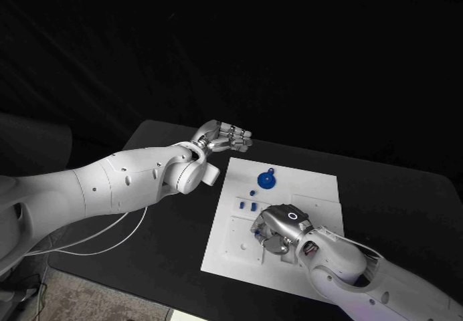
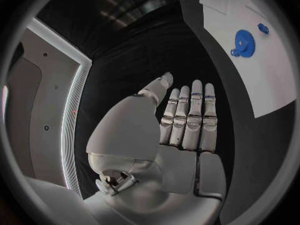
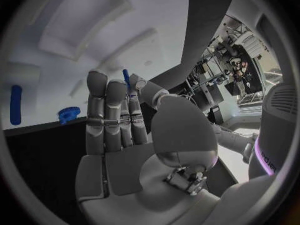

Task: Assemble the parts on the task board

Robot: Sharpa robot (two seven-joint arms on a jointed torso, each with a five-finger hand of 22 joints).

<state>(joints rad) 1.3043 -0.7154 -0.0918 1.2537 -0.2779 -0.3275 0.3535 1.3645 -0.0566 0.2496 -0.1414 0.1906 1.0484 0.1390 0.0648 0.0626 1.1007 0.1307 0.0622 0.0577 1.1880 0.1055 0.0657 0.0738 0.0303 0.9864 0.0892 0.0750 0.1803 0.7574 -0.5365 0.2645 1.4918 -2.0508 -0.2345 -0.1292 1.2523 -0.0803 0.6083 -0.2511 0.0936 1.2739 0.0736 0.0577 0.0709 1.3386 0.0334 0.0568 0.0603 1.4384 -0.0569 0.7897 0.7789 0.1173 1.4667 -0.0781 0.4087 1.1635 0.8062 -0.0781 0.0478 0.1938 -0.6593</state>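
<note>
Two hands: right hand (image 1: 277,227) over white task board (image 1: 318,184), fingers (image 3: 132,87) pinching small blue peg (image 3: 125,76). Left hand (image 1: 224,138) off board over bench (image 1: 405,194), fingers together, holding nothing. Blue gear (image 1: 267,179) beyond right fingers. Risk: thin pinch, peg may tilt or drop.

white, blue, black and silver

the task board (image 1: 314,184) is plain white and the table (image 1: 395,200) under it is black. the gear (image 1: 266,179) and the small parts (image 1: 243,206) are bright blue. the left hand (image 1: 224,138) and the right hand (image 1: 276,229) are shiny silver on white arms. a thin blue peg (image 3: 125,77) shows by the right hand's fingertips.
</note>
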